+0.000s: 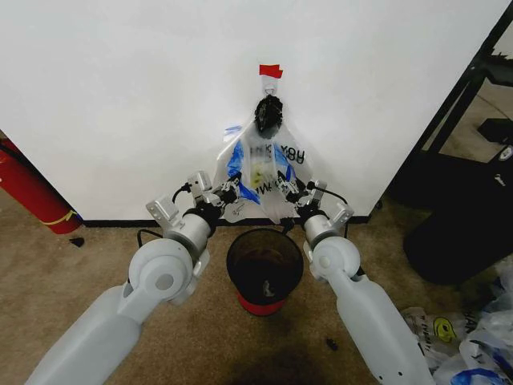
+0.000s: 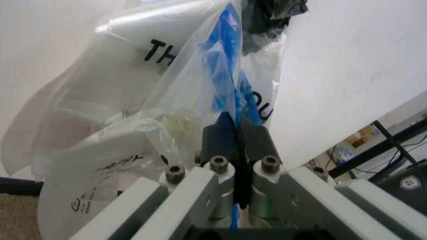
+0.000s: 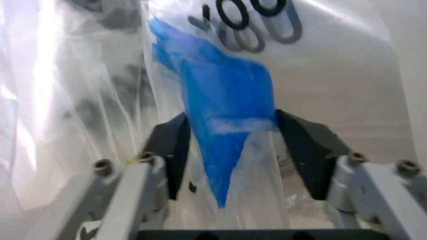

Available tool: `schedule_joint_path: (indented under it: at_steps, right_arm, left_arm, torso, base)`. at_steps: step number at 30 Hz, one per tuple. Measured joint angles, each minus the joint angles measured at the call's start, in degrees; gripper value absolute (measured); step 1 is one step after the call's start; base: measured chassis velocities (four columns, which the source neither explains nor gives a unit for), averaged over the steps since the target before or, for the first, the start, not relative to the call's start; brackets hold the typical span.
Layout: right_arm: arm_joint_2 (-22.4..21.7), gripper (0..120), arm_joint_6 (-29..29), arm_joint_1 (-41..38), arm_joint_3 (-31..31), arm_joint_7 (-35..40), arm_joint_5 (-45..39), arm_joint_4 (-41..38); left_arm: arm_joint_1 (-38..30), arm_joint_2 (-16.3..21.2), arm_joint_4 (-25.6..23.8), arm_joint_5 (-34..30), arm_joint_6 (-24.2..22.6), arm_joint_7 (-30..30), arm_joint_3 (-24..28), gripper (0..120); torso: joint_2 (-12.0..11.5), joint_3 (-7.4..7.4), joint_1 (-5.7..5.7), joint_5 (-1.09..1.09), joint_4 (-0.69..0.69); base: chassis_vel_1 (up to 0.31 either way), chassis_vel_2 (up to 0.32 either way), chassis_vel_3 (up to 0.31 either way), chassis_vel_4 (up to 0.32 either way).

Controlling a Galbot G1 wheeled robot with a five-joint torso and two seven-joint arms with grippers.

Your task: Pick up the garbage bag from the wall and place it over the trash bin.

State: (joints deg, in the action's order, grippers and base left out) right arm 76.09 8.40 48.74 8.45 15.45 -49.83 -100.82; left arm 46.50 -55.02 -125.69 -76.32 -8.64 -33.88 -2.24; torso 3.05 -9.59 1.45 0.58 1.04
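The left gripper is pinching the bag; the right gripper is gaping around its blue strip, the bin sitting below both.

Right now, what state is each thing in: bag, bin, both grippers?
Bag: hanging on the wall from the hook, above the bin, pinched on its left side.
Bin: upright on the carpet below the bag, no bag over it.
Left gripper: shut on the bag's blue strip.
Right gripper: open, fingers either side of a blue strip.
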Motion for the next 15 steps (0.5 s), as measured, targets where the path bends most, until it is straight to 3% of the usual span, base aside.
schedule_joint_path:
  at_steps: [10,15]
  right_arm:
    - [0.0,7,-0.1,-0.7,0.3,0.9,-1.0,0.3]
    - [-0.2,0,-0.4,-0.2,0.5,1.0,-0.3,-0.5]
  left_arm:
    - [-0.3,0.0,0.1,0.1,0.0,-0.1,0.2,0]
    - [-0.2,0.1,0.0,0.0,0.0,-0.1,0.0,0]
  torso:
    - [0.0,0.0,0.0,0.0,0.0]
    - [0.0,0.0,0.0,0.0,-0.01]
  base:
    - [0.0,0.0,0.0,0.0]
    - [0.0,0.0,0.0,0.0]
